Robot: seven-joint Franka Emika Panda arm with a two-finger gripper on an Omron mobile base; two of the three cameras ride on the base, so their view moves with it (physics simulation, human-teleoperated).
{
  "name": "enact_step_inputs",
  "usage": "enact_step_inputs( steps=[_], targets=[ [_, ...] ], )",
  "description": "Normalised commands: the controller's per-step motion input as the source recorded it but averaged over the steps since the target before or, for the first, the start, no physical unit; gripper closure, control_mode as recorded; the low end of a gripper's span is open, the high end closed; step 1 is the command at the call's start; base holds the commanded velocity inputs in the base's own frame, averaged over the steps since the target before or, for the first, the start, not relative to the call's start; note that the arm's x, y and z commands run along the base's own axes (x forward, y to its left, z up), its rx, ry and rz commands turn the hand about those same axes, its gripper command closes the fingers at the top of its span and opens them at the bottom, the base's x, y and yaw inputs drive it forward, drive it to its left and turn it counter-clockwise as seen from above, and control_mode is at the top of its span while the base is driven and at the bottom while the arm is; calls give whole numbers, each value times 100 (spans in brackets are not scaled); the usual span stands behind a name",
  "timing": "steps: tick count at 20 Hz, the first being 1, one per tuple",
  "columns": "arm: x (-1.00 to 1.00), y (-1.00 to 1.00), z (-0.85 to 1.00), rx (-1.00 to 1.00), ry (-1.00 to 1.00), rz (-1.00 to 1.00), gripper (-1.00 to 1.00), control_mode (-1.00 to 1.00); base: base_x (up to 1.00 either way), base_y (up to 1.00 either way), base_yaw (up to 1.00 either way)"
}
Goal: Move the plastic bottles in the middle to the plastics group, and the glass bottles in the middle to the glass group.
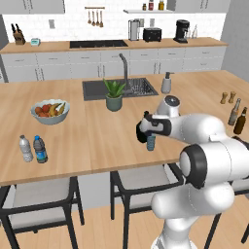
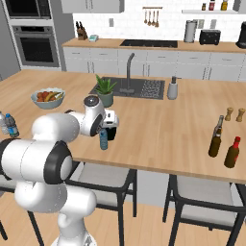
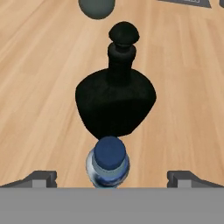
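The small pale-blue plastic bottle (image 3: 108, 162) with a blue cap stands right below my open gripper (image 3: 112, 178), between its two fingertips and untouched. It also shows near the counter's front edge (image 1: 151, 142) (image 2: 103, 139). Just behind it sits the squat black flask (image 3: 116, 100), half hidden by my hand (image 2: 111, 131). The slim dark-brown bottle (image 1: 240, 121) (image 2: 232, 152) stands at the far right beside the tall grey-brown glass bottle (image 1: 234, 112) (image 2: 216, 137). Two small plastic water bottles (image 1: 26, 148) (image 1: 40, 149) stand at the far left.
A green potted plant (image 1: 114, 95) stands beyond the flask, in front of the sink (image 1: 138, 87). A fruit bowl (image 1: 50, 111) sits at the left. Two wooden shakers (image 1: 223, 97) (image 1: 232, 97) stand behind the glass bottles. Stools line the counter's near edge.
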Motion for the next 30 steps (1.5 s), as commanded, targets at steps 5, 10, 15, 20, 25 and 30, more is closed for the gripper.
enact_step_inputs(
  steps=[5,10,15,20,25,30],
  targets=[
    [3,0,0,0,0,0,-100,-100,0,0,0],
    [3,1,-9,0,0,0,-100,-100,0,0,0],
    [3,0,-4,0,0,0,-100,-100,0,0,0],
    [2,0,-1,0,0,0,-100,-100,0,0,0],
    [4,0,0,0,0,0,-100,-100,0,0,0],
    [9,3,-7,0,0,0,-100,-100,0,0,0]
  ],
)
